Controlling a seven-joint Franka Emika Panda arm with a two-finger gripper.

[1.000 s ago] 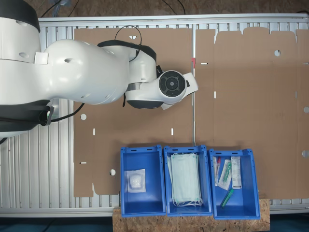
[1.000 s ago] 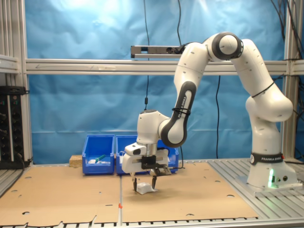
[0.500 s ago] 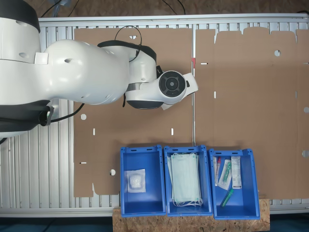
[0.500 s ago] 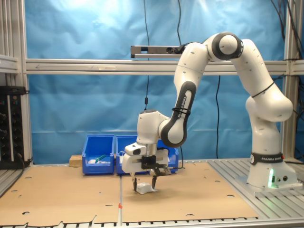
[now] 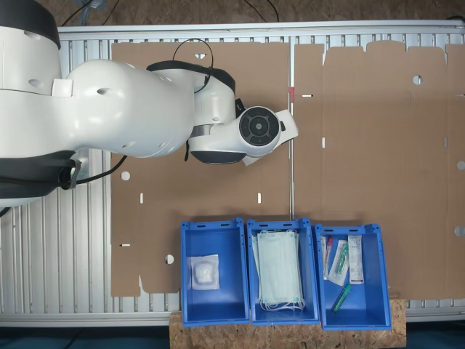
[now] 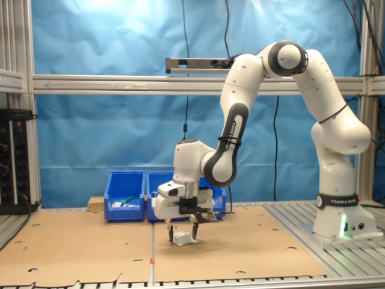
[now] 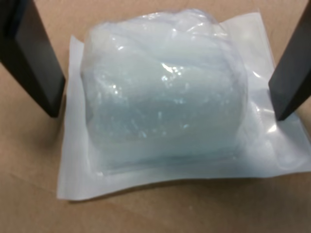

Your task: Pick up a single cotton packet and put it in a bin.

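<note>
Hand (image 6: 182, 234) sits low and wide open, fingers (image 7: 34, 68) straddling the packet (image 7: 163, 97) on the cardboard, so closing should pinch it.

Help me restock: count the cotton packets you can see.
2. One cotton packet lies on the cardboard between the open gripper's fingers. Another packet lies in the blue bin at the first exterior view's left. Others may be hidden.

The white arm (image 5: 109, 109) filled the upper left of the frame, above the brown cardboard (image 5: 363, 145). Three blue bins stood side by side along the lower edge: the bin (image 5: 213, 231) with one cotton packet (image 5: 204, 273), a middle bin (image 5: 282, 227) of green masks (image 5: 280, 269), and a third (image 5: 349, 231) with tubes and syringes (image 5: 341, 265).
</note>
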